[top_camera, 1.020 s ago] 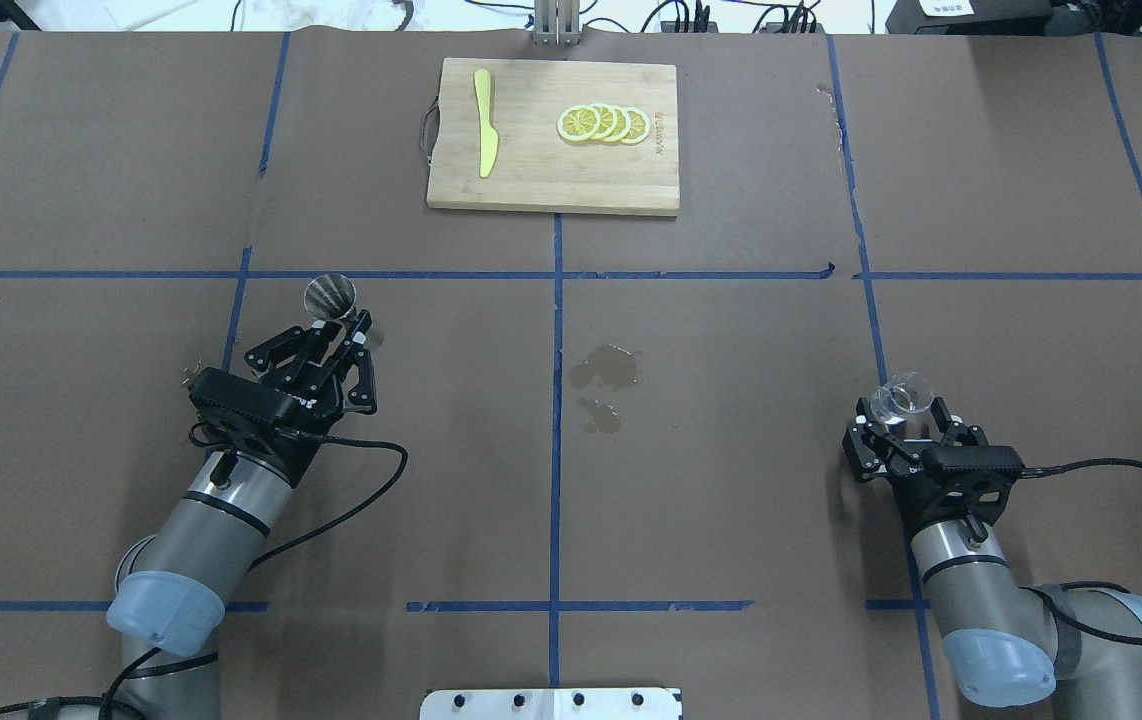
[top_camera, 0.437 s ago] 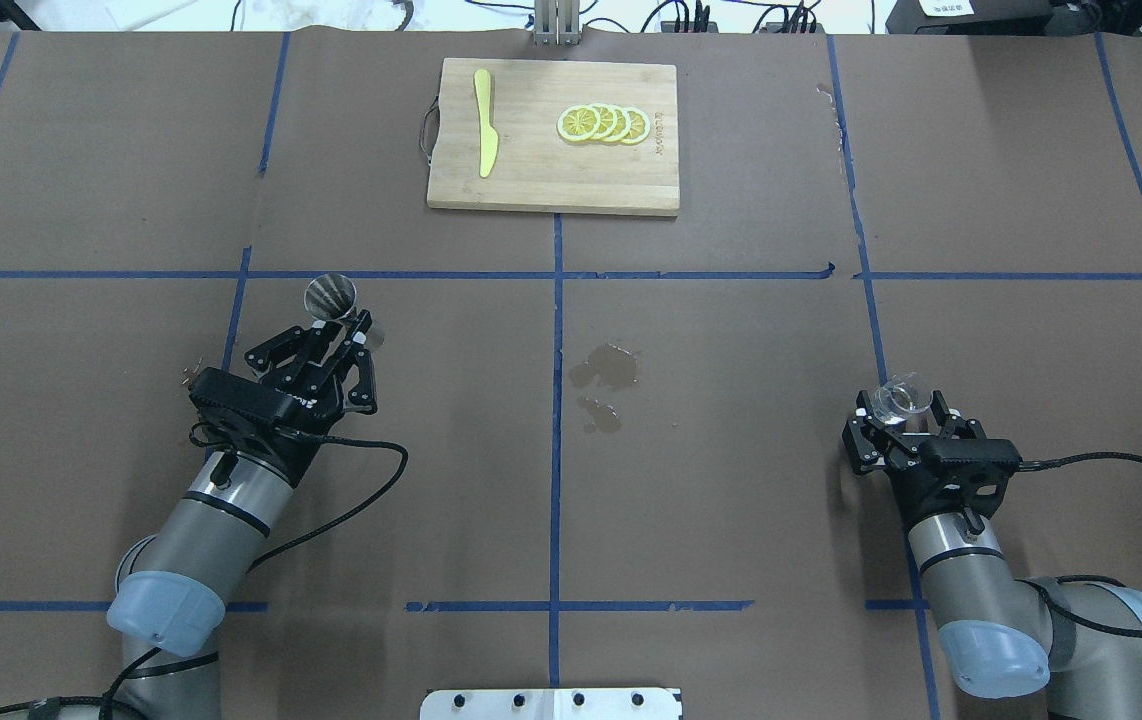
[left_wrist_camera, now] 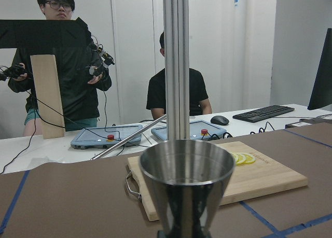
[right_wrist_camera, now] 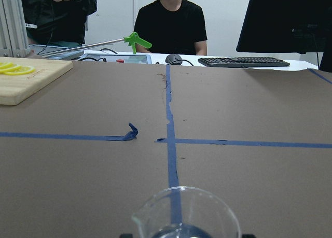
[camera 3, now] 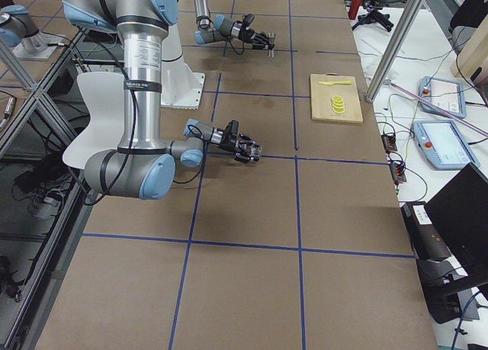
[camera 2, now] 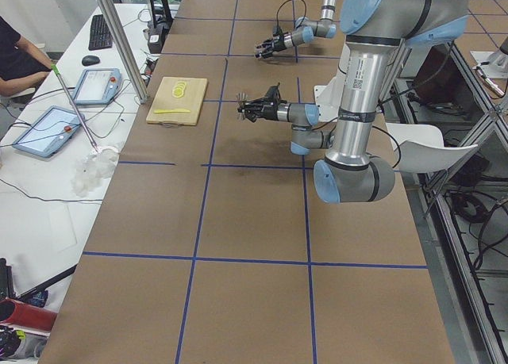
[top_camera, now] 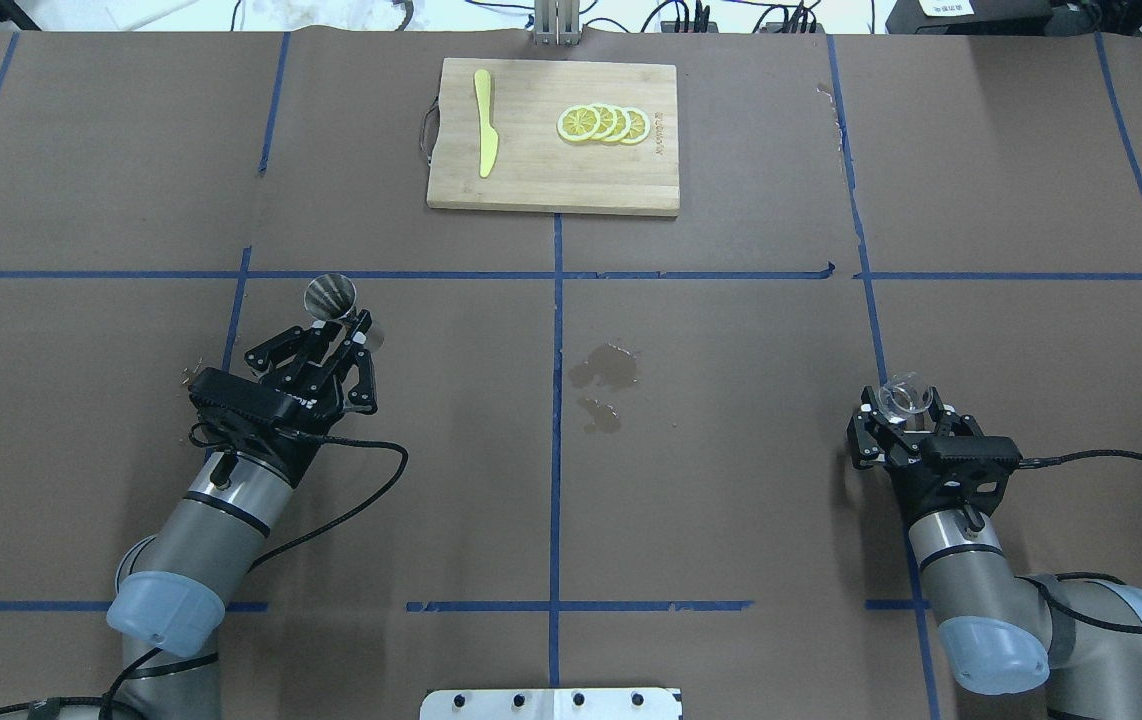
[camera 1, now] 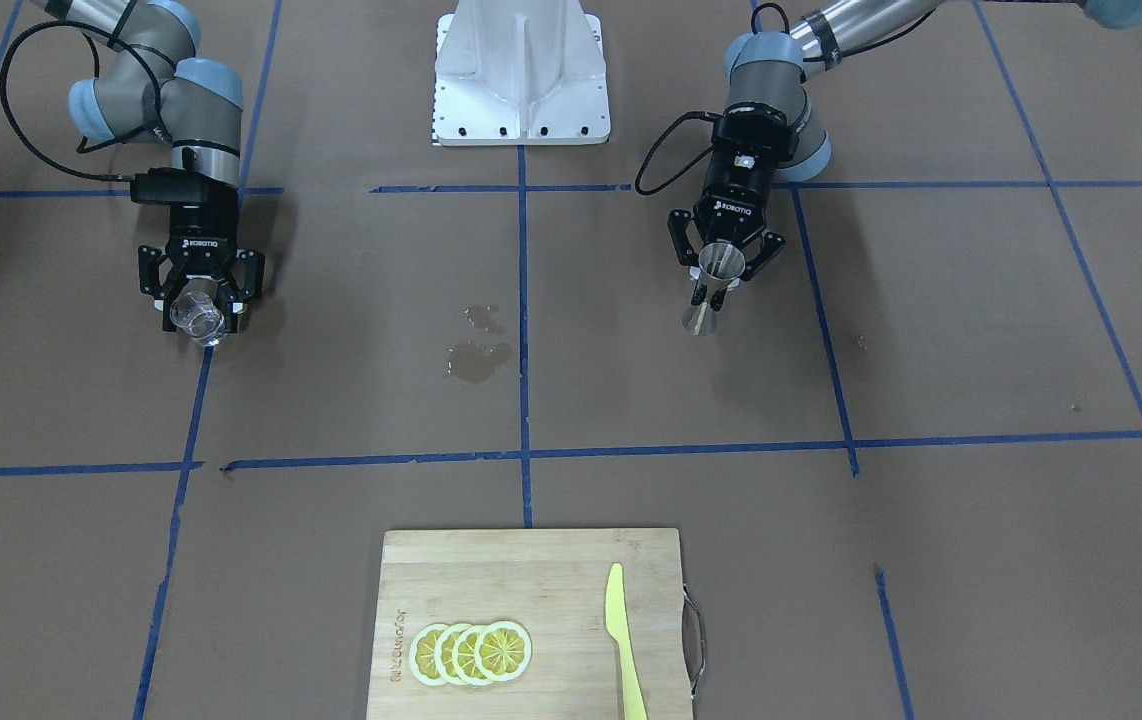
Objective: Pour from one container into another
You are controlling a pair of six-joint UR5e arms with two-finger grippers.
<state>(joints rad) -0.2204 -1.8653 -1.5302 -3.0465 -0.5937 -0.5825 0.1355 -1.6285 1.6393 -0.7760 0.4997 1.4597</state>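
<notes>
Exterior front-facing view: my right gripper (camera 1: 199,308) is closing around the small, squat, clear glass measuring cup (camera 1: 196,322). My left gripper (camera 1: 723,275) is closed at the narrow waist of the silvery steel hourglass jigger (camera 1: 702,316). The two vessels are well apart, with a dark wet-looking patch (camera 1: 476,358) on the brown paper table cover (camera 1: 931,350) between them. The likely hazard is a long carry with an open cup, where any jerk would slop liquid.

Overhead exterior view: the jigger's mouth is a small target. A pale wooden cutting board (top_camera: 551,185) with yellow lemon slices (top_camera: 603,123) and a yellow plastic knife (top_camera: 484,125) lies at the far side, well clear. If I misalign lip and mouth, the stream lands on paper.

Exterior left and right views: both my wrists reach out low. I cannot tell whether the cup clears the table, so dragging a base is possible.

Left wrist-mounted view: the jigger stands upright with its mouth level. Held only at the waist, it could pivot if the cup knocks its rim.

Right wrist-mounted view: the cup holds a little liquid, and its lip points to the view's left. Smooth glass may rotate between my fingers while tilting, and too fast a tip would overshoot.
</notes>
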